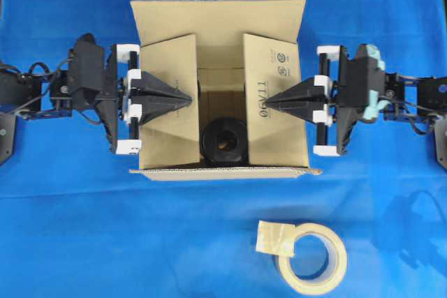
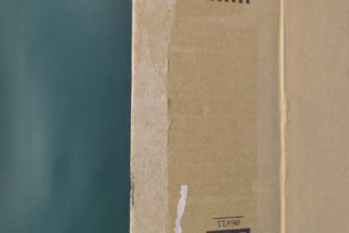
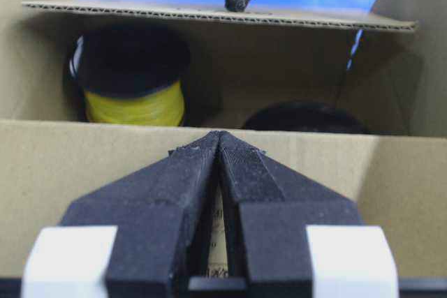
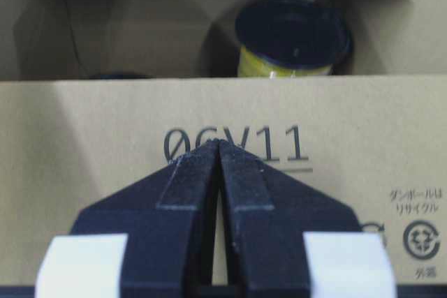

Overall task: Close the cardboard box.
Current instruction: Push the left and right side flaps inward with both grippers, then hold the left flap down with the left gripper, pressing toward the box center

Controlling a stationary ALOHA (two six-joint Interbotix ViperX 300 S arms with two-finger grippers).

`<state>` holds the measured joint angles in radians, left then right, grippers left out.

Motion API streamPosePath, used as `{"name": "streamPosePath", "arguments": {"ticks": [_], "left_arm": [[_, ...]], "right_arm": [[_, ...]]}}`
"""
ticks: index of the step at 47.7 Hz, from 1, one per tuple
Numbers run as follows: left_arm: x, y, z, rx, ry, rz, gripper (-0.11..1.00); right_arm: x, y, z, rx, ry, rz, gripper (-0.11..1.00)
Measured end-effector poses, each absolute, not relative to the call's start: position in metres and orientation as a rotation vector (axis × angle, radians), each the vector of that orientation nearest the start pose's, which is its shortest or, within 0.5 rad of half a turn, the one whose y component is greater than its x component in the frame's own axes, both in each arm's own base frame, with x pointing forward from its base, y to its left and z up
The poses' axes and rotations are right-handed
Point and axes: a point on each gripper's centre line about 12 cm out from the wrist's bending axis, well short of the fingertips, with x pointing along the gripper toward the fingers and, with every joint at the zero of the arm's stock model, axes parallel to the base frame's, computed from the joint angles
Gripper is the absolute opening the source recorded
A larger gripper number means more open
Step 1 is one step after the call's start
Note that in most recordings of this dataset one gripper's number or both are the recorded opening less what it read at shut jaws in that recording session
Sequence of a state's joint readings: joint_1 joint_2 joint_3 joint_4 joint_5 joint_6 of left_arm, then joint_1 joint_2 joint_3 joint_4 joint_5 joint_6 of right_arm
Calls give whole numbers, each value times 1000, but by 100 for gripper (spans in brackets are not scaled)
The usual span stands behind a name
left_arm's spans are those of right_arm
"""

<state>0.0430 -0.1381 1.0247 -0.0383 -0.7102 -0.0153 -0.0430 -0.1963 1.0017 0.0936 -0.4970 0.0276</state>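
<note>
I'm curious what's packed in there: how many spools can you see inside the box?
2. A black spool wound with yellow line stands in the cardboard box, toward the back; another black spool lies lower, by the front wall. More may be hidden.

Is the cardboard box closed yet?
No, the cardboard box remains open: the side flaps are partly folded inward, with a gap showing a black spool inside.

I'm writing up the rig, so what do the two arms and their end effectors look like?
Both arms are black with loose black cables. Each end effector, left and right, has black fingers tapering to a point, on a rail with white blocks. The right arm carries a pale teal patch.
</note>
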Motion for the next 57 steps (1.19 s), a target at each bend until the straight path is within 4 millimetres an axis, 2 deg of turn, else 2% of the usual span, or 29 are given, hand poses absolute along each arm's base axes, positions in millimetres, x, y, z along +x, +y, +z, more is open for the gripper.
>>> {"name": "streamPosePath", "arguments": {"ticks": [9,26,30,42,57], "left_arm": [[331,17,161,-63,230,75,0],[345,22,165,-63,214,86,0],[352,29,167,-53,205,103,0],[380,66,173,-41,179,190,0],[402,87,172,-32,172,230,0]], "right_arm": [[327,-19,167,115,356,-109,0],[329,-19,165,120,363,-110,0],[329,-19,165,121,362,-111,0],[329,-19,165,121,362,-110,0],[329,-17,165,120,362,-107,0]]}}
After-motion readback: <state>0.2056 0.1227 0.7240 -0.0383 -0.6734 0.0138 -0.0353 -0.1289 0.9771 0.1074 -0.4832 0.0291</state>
